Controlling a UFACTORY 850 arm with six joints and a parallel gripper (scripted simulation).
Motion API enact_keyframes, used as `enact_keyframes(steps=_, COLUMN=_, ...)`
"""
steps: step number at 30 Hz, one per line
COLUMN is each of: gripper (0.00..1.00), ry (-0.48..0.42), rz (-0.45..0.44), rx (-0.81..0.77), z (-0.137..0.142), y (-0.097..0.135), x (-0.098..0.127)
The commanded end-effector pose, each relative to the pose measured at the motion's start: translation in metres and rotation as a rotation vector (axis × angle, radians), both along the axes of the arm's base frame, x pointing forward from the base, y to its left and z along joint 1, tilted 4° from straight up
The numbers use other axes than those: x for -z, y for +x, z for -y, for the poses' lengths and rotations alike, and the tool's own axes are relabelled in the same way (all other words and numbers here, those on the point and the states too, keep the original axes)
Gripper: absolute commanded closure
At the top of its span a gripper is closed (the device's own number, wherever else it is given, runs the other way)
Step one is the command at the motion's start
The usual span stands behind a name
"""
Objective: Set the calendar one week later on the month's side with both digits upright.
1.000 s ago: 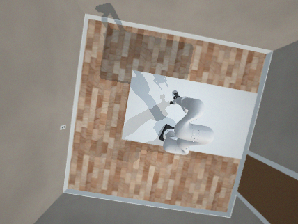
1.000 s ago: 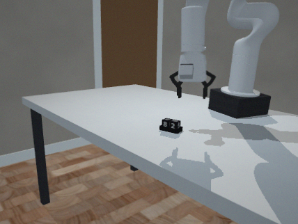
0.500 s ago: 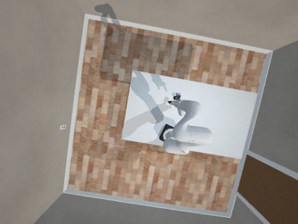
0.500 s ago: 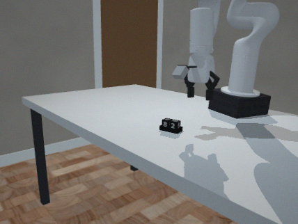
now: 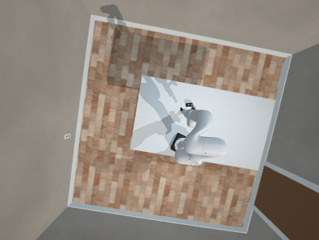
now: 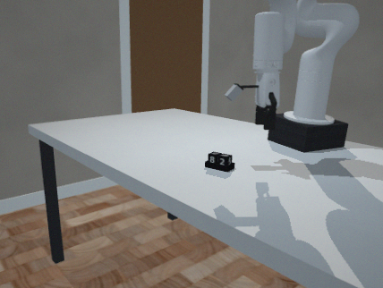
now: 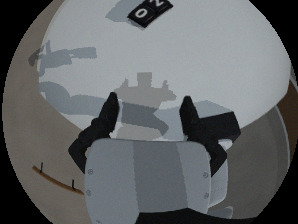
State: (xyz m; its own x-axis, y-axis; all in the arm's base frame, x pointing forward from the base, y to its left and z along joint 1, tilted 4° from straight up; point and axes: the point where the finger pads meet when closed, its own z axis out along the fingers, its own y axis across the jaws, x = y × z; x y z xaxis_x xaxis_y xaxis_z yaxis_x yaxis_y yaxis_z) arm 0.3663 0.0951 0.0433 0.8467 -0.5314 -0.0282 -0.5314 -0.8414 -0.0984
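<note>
The calendar (image 6: pixel 219 161) is a small black tray with two black cubes standing side by side in it, near the table's front edge. In the exterior view the cubes' near faces read 8 on the left and 2 on the right. In the wrist view the calendar (image 7: pixel 149 11) lies ahead at the top, and the faces seen there read 0 and 2. The month's name is too small to make out. My gripper (image 6: pixel 267 117) hangs above the table between the arm's base and the calendar, a little way from the calendar. In the wrist view its fingers are spread wide with nothing between them.
The arm's black base block (image 6: pixel 308 132) stands on the white table at the back right. The table's front edge (image 6: pixel 134 188) runs close to the calendar. A brown door (image 6: pixel 165 55) is in the wall behind.
</note>
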Motion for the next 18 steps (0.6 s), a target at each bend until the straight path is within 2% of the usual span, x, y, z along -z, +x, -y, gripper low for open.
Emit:
enact_keyframes(steps=1, gripper=0.0, ry=-0.011, rz=-0.025, rx=0.172, z=0.0, y=-0.009, x=0.0)
enact_keyframes(steps=4, gripper=0.0, ry=-0.012, rz=-0.026, rx=0.182, z=0.0, y=-0.01, x=0.0)
enact_keyframes(steps=9, gripper=0.0, ry=-0.02, rz=-0.046, rx=0.369, z=0.0, y=-0.021, x=0.001)
enact_keyframes(steps=18, gripper=0.0, ry=-0.021, rz=-0.049, rx=0.392, z=0.0, y=-0.022, x=0.002)
